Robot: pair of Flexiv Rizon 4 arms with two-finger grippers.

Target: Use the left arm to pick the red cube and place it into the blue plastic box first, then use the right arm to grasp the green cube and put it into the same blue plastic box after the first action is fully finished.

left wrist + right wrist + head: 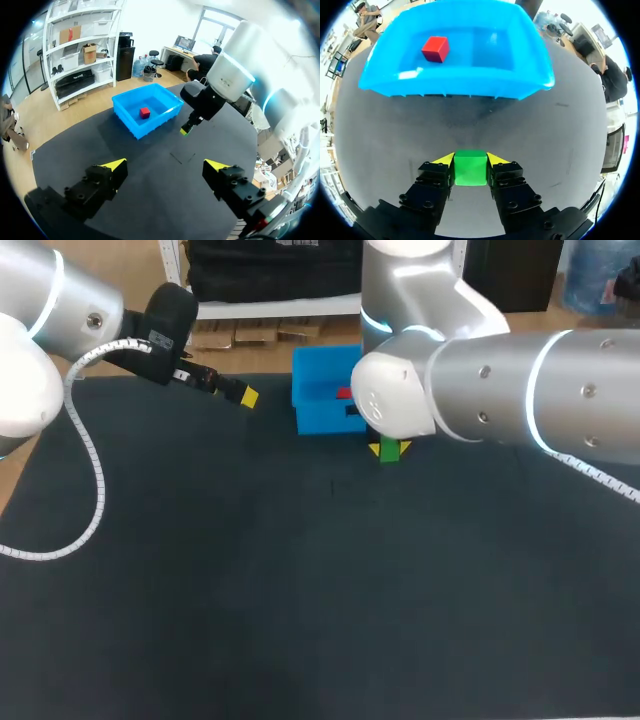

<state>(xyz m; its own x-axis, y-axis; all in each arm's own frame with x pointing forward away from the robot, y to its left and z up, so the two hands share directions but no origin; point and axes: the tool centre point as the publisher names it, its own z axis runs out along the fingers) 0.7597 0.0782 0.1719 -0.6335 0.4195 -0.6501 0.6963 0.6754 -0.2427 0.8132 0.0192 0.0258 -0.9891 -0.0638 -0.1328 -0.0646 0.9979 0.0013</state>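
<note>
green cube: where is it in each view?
Head view: green cube between the right gripper's tips, just before the blue box.
Left wrist view: cube at that gripper's tips, beside the box.
Right wrist view: cube between own fingers, box ahead.
Shared landmark: blue box.

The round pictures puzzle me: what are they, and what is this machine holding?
It is a robot with two arms at a black table. The wide picture looks down from above. Each round one comes from a camera on a wrist, looking along that arm's pincer. The left pincer is open and empty. The right pincer grips a green cube just in front of a blue box. A red cube lies inside the box.
</note>
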